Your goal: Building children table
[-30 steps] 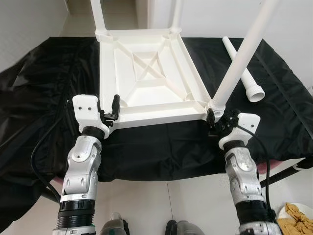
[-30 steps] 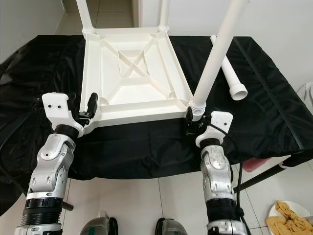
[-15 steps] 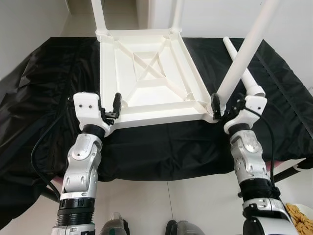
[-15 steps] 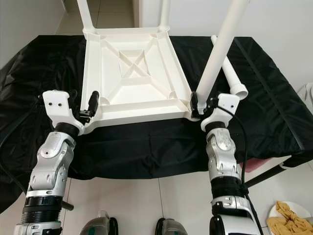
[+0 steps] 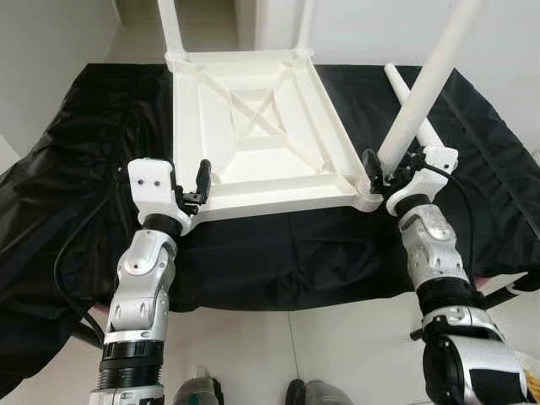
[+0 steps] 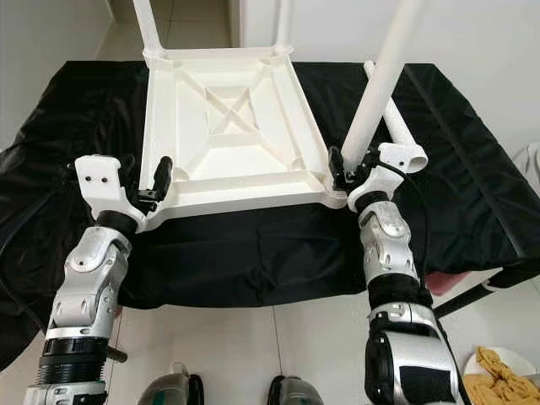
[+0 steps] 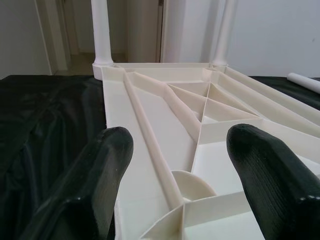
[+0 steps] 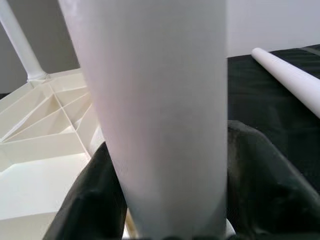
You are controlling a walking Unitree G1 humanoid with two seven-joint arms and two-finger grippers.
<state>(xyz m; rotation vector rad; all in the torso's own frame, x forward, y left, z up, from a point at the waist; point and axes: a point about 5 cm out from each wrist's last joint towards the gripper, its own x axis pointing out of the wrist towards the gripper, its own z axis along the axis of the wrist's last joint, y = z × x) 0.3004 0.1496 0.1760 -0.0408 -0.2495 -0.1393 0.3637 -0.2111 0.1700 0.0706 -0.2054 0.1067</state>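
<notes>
Upturned white tabletop [image 5: 261, 135] lay mid-frame; right claw [image 5: 381, 173] clenched its near-right leg [image 5: 422, 84], left claw [image 5: 198, 190] stood released.

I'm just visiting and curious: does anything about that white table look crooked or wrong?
Yes. The leg held by the right hand at the near right corner of the upside-down tabletop leans outward, while the two far legs stand straight. Another leg lies loose on the black cloth.
</notes>
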